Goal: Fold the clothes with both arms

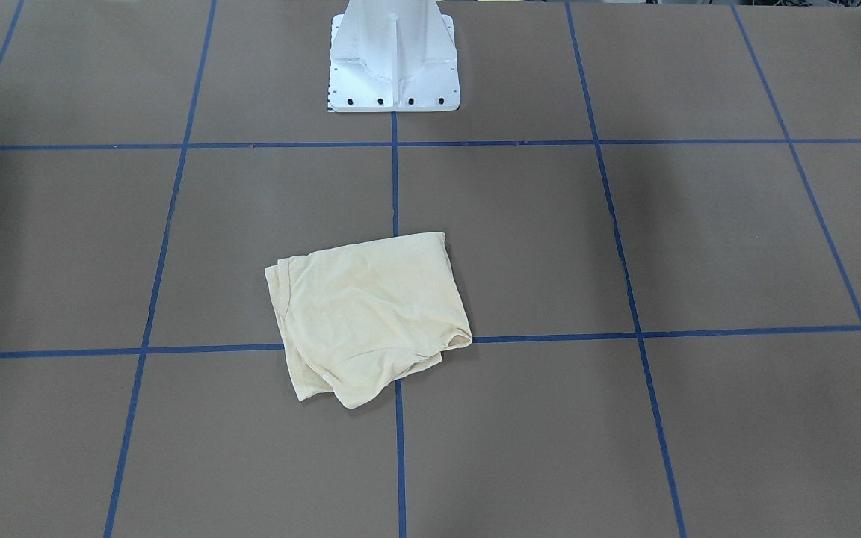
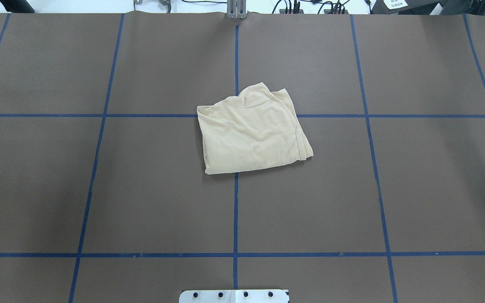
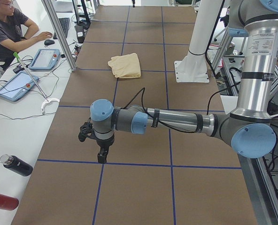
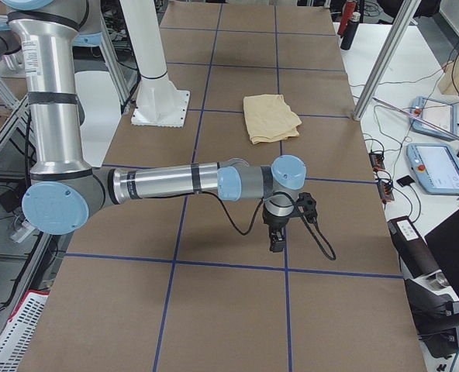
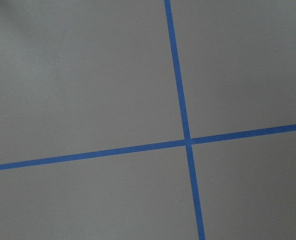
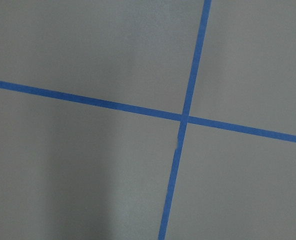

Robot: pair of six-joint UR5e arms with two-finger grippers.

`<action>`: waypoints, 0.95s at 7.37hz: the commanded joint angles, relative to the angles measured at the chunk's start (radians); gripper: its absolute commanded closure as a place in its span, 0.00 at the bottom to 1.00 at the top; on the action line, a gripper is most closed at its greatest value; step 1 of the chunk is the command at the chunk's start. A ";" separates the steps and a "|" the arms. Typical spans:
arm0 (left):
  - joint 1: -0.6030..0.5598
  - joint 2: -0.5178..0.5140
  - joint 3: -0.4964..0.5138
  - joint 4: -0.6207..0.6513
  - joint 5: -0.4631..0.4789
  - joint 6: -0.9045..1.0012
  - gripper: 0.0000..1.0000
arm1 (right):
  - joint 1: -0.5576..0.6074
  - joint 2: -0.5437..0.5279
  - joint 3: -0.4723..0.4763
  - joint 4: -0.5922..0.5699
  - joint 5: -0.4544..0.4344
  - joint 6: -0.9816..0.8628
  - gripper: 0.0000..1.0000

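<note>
The clothes (image 1: 367, 314) lie as one pale cream-yellow folded bundle, roughly rectangular, near the middle of the brown table (image 2: 141, 189); no print shows. The bundle also appears in the overhead view (image 2: 251, 130) and both side views (image 3: 126, 65) (image 4: 270, 116). My left gripper (image 3: 101, 157) hangs low over the table's left end, far from the clothes. My right gripper (image 4: 277, 242) hangs low over the right end, equally far away. Neither shows in the overhead or front views, so I cannot tell whether they are open or shut. Both wrist views show only bare table and blue tape.
A white pedestal base (image 1: 393, 67) stands at the table's robot side. Blue tape lines (image 5: 180, 100) grid the surface. A person (image 3: 7, 28) sits at a side desk with tablets (image 3: 44, 58); bottles (image 3: 16, 165) lie nearby. Metal posts (image 4: 384, 62) stand beside the table.
</note>
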 commanded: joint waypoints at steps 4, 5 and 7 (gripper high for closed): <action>0.000 0.056 0.009 0.007 -0.024 -0.003 0.01 | 0.000 -0.062 -0.002 0.005 0.005 0.089 0.00; 0.000 0.064 0.008 0.007 -0.026 -0.003 0.01 | 0.000 -0.073 0.004 -0.002 0.022 0.094 0.00; 0.000 0.064 0.009 0.007 -0.026 -0.003 0.01 | 0.026 -0.149 0.025 0.010 0.083 0.103 0.00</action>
